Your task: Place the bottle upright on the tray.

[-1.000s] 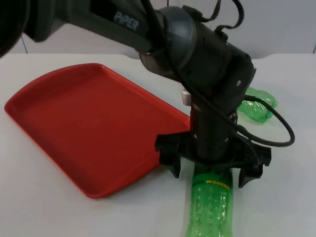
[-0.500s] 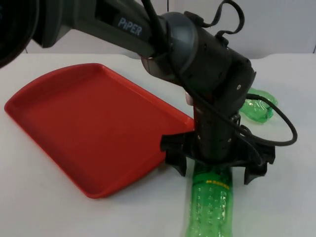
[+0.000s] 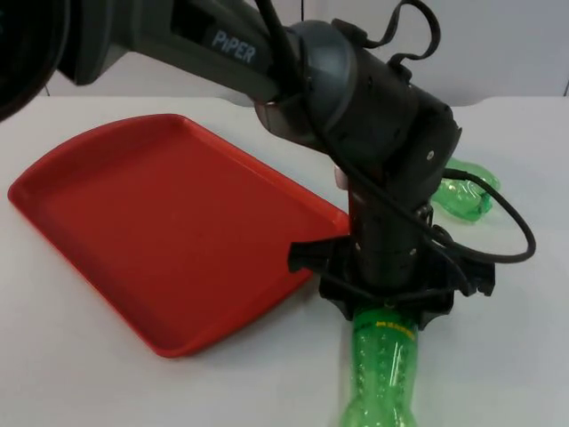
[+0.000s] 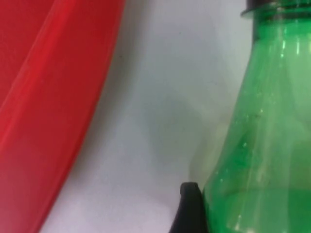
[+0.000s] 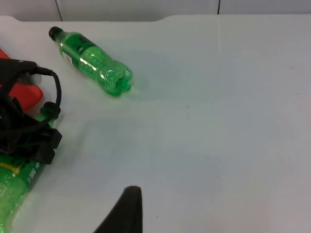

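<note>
The bottle is clear green plastic, ribbed and dimpled along its body with a yellow-edged label band near the shoulder, and it lies on its side on the smooth white bench, just off the near corner of the tray. The tray is a glossy red plastic rectangle with rounded corners and a low raised rim — nothing lies in it.

The left tool stands directly over the bottle's neck end, its black fingers drawn in against the bottle's shoulder on either side. In the left wrist view a black fingertip presses against the curved green shoulder, the dark cap end beyond it and the tray's red rim just beside.

A second green bottle with a dark cap lies on its side farther back on the bench, well apart from the tray's middle.

The right arm waits — one black fingertip of the right tool hangs above bare bench; how far that tool is open I cannot tell.
</note>
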Motion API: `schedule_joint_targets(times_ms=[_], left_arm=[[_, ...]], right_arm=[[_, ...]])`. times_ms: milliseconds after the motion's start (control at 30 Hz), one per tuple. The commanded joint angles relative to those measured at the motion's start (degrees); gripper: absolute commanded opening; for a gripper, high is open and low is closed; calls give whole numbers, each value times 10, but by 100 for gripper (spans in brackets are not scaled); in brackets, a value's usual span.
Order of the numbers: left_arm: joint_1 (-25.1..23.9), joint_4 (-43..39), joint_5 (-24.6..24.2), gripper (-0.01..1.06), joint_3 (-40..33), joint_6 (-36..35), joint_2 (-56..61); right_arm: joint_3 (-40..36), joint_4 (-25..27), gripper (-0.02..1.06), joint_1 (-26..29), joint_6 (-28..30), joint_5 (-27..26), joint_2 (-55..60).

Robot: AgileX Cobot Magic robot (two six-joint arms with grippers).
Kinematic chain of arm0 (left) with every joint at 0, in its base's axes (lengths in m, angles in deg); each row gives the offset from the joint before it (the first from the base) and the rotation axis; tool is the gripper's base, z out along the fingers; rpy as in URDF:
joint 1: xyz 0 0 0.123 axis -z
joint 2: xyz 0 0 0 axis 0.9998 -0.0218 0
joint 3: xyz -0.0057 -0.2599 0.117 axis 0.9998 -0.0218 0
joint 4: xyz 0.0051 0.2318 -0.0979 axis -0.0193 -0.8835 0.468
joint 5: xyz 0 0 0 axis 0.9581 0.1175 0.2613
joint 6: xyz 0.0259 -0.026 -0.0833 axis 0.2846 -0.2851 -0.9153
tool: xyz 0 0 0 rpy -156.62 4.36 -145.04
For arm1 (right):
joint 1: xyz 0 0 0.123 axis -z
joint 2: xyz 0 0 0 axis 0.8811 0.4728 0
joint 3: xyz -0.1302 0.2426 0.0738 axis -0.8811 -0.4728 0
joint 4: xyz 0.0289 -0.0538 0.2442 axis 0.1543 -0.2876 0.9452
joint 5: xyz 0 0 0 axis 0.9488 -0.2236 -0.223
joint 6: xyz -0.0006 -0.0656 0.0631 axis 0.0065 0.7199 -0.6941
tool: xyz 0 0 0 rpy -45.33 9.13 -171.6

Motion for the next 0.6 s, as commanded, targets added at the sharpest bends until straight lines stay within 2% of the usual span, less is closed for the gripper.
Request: schedule_joint_targets(times_ms=[0, 300, 567], left_arm=[[5, 8, -7, 0, 2, 2, 1], [5, -2, -16, 0, 2, 23, 45], [5, -123, -14, 0, 2, 20, 161]], right_arm=[[-4, 1, 104, 4, 6, -2, -3], [-4, 1, 104, 4, 6, -2, -3], [-4, 1, 104, 4, 6, -2, -3]])
